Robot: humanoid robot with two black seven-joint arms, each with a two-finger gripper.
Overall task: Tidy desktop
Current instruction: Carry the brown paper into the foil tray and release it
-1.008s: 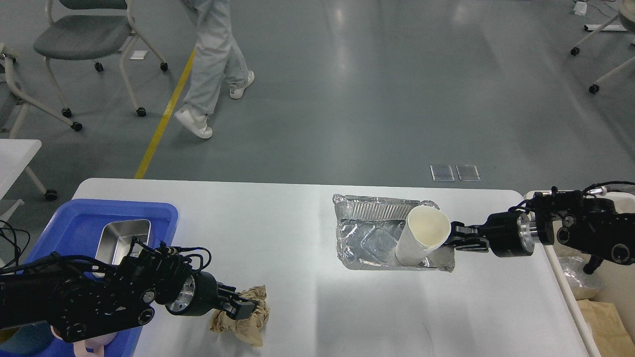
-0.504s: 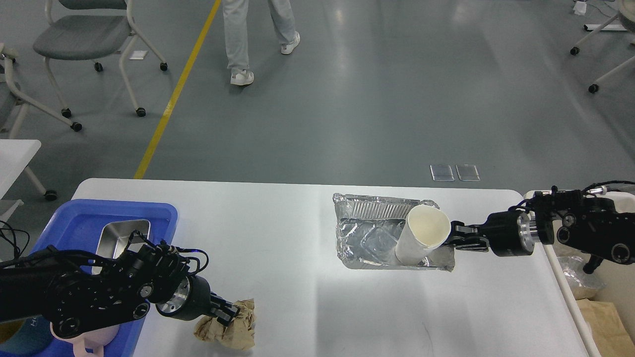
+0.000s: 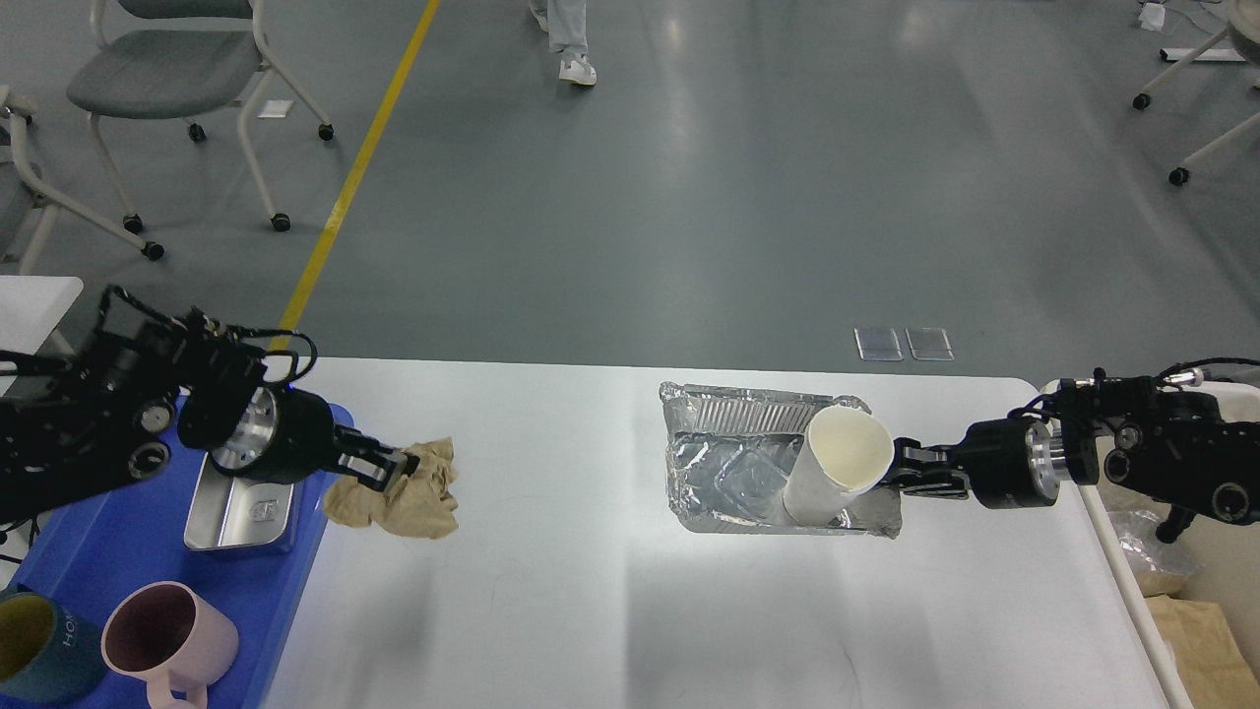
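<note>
While both hands are loaded, your desk (image 3: 610, 611) stays mostly bare.
Left hand (image 3: 389, 470) pinches crumpled brown paper (image 3: 409, 492), soft and light, near the blue tray (image 3: 108, 551) at the left edge. Right hand (image 3: 901, 471) grips the paper cup (image 3: 837, 473) by its wall over the foil tray (image 3: 733, 473); both crush easily. Open room lies centre and near.

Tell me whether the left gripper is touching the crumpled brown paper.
Touching. In the head view the left gripper has its black fingers closed into the edge of the crumpled brown paper, which hangs from them above the desktop beside the blue tray.
</note>
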